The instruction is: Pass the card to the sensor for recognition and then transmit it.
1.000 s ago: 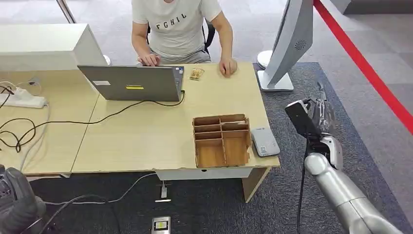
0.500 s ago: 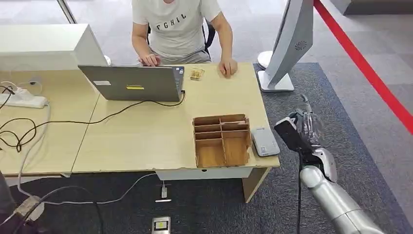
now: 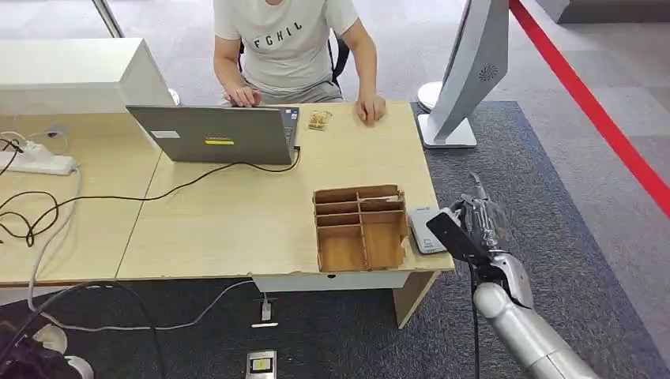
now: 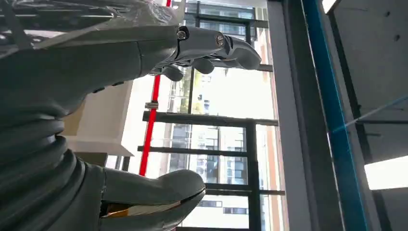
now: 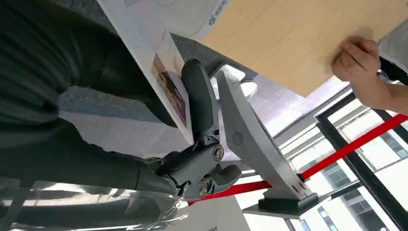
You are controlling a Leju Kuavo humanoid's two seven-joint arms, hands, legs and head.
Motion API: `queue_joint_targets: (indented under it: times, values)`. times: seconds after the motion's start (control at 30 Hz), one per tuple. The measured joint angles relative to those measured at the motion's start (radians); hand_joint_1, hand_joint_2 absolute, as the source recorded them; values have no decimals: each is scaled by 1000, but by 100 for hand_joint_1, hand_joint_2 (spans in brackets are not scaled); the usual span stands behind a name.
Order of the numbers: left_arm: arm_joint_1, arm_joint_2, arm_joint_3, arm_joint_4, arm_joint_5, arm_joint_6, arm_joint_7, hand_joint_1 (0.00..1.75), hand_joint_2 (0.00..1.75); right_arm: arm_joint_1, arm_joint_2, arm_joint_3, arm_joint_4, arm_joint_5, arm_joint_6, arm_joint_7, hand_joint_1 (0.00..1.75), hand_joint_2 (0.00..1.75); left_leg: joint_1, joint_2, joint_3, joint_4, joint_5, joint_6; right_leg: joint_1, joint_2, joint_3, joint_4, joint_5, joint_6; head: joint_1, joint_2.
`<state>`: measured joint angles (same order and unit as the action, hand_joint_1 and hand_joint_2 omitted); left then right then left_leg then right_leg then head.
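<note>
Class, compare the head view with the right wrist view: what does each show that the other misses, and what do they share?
Head view alone: the laptop, the wooden divided box, the power strip and the cables on the desk. Right wrist view alone: the printed face of the card, with a small picture on it, and the windows behind. Both: the right robot hand holding the card beside the grey sensor, the white stand, the red line and a person's hand on the desk.

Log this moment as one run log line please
phase: presenting card | right robot hand: holds card at table edge, above sensor | left robot hand: holds nothing | transmit: not yet
</note>
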<state>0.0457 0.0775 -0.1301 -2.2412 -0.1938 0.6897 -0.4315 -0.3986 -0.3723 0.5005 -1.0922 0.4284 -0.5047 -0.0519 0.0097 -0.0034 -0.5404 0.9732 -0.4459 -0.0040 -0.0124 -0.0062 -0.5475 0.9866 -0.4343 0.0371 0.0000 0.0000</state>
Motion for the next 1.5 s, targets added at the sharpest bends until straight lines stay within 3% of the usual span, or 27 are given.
queue_joint_targets:
  times: [0.47, 1.03, 1.5]
  values:
    - [-15, 10, -3, -40, -64, 0, 2, 0, 175, 30, 14, 23, 57, 139, -31, 40, 175, 175, 0, 0, 0, 0, 0, 0, 0, 0, 0, 0, 0, 0, 0, 0]
    - [-33, 10, -23, -53, -52, 0, -18, 0, 175, -20, 52, 18, 227, 94, -61, -19, 175, 175, 0, 0, 0, 0, 0, 0, 0, 0, 0, 0, 0, 0, 0, 0]
    - [-52, 10, -48, -53, -31, 0, -19, 0, 175, -112, 87, 18, 374, 109, -63, -32, 175, 175, 0, 0, 0, 0, 0, 0, 0, 0, 0, 0, 0, 0, 0, 0]
